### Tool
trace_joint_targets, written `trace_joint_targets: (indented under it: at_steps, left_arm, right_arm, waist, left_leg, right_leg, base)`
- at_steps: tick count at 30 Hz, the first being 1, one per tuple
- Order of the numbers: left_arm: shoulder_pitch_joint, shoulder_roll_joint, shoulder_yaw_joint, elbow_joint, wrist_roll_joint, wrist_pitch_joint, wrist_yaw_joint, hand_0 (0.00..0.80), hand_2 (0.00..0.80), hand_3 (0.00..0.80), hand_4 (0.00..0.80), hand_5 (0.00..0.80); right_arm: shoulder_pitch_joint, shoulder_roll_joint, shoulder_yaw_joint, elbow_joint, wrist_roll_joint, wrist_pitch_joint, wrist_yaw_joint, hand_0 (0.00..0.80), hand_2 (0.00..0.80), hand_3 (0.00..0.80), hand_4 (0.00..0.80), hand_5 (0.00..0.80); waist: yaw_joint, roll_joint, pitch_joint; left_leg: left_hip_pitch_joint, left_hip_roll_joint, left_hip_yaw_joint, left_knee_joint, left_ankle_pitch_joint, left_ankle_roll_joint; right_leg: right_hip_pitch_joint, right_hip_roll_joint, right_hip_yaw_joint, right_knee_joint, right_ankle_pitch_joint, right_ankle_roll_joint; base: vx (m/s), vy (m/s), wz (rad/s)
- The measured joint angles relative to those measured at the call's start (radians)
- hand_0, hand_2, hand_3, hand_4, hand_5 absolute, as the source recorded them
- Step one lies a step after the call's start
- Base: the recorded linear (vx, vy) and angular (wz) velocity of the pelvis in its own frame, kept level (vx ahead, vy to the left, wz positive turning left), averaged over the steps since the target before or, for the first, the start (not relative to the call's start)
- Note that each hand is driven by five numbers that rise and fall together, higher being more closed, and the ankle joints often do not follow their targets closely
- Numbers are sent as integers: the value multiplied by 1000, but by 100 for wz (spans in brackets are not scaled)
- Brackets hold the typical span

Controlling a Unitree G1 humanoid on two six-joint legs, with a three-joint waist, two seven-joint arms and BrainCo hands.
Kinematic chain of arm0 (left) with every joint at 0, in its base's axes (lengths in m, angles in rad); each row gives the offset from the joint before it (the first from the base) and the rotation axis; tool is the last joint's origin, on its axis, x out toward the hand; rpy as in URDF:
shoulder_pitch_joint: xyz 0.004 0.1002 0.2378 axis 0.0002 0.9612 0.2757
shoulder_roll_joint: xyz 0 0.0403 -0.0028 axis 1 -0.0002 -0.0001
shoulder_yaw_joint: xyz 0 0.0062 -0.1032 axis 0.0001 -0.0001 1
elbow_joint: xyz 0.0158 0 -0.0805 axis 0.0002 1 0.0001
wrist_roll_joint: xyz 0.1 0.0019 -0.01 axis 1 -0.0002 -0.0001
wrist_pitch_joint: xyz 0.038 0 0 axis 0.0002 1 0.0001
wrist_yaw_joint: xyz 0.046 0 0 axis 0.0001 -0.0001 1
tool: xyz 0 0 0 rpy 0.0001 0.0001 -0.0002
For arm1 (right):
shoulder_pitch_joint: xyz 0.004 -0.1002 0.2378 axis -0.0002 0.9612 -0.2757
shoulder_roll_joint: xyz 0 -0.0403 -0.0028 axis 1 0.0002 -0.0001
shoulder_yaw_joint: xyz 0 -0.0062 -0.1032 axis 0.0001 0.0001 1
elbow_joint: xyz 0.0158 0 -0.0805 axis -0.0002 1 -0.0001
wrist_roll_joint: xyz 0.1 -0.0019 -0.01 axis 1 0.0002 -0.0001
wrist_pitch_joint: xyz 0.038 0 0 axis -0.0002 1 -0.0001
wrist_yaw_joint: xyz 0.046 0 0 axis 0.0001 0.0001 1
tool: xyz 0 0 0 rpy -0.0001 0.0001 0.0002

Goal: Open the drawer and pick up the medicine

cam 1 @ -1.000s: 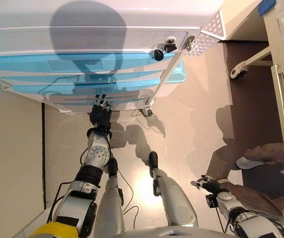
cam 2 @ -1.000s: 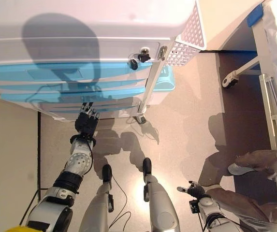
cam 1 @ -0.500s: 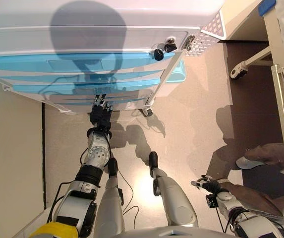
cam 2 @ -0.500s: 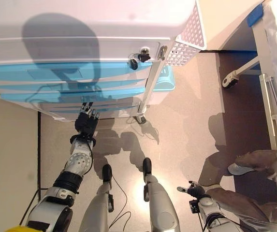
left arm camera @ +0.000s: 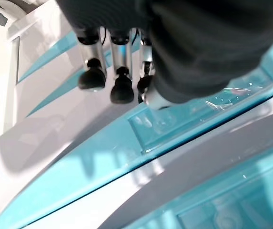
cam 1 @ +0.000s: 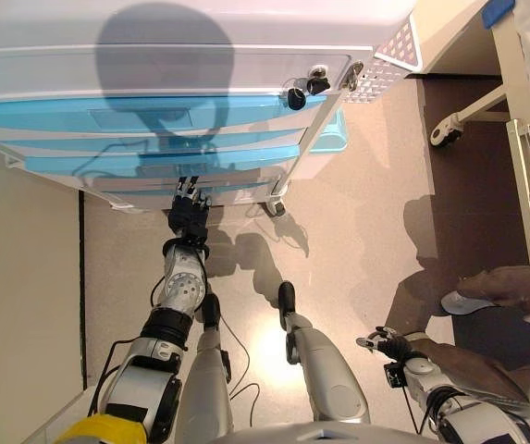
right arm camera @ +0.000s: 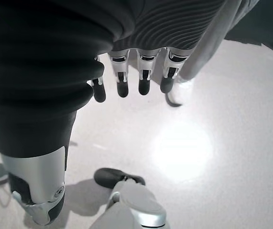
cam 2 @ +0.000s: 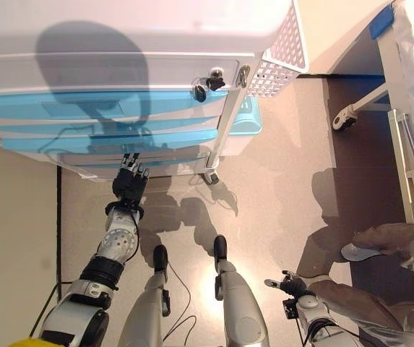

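The left hand (cam 1: 189, 211) held the edge of a lower blue drawer (cam 1: 154, 164) of the cart, fingers closed. The right hand (cam 1: 387, 343) hung low, loosely open and empty.

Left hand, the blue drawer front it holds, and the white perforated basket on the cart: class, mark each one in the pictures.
left hand (cam 1: 189, 215), left eye view, on the dark back cover.
blue drawer front (cam 1: 107, 165), left eye view, on its blue face.
white perforated basket (cam 2: 279, 61), right eye view, on its side wall.

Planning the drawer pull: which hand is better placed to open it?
Left. The left hand is already up at the cart's blue drawer fronts, fingers closed; the right hand hangs low by the floor, away from the cart.
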Motion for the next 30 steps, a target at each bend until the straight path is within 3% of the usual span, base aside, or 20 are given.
trace_joint_targets:
  at_steps: [30]
  left_arm:
    - [89,-37,-1,-56,0,12,-48,800,800,800,800,800]
  right_arm:
    - [0,0,-3,5,0,0,1,0,0,0,0,0]
  waist:
    - [27,18,11]
  left_leg:
    - [-3,-4,-2,6,1,1]
  right_leg:
    - [-17,-3,0,39,-17,1]
  base:
    - [0,0,0]
